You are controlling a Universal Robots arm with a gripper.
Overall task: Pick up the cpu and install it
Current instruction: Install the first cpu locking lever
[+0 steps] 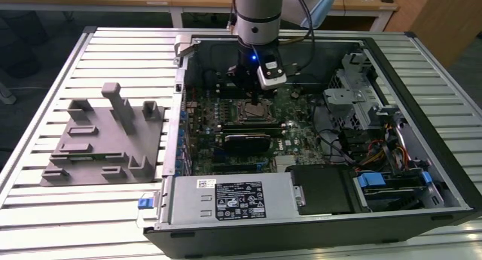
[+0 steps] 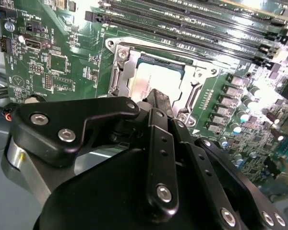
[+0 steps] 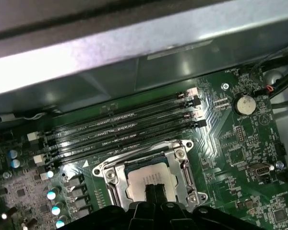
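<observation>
The claw [image 3: 154, 190] hangs with its fingers pressed together, gripping nothing, tips just above the cpu [image 3: 143, 181], which lies flat in the socket [image 3: 116, 173] directly beneath.

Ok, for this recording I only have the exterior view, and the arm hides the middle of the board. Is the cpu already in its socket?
Observer: Yes. In both wrist views the cpu lies flat inside the metal socket frame, silvery top up.
Operator: And the gripper?
Observer: The gripper is right over the middle of the cpu, its two fingers pressed together. I cannot tell whether they touch it.
Operator: Anything close to the socket?
Observer: In the first wrist view, long black memory slots run alongside it, between the socket and the case wall.
</observation>
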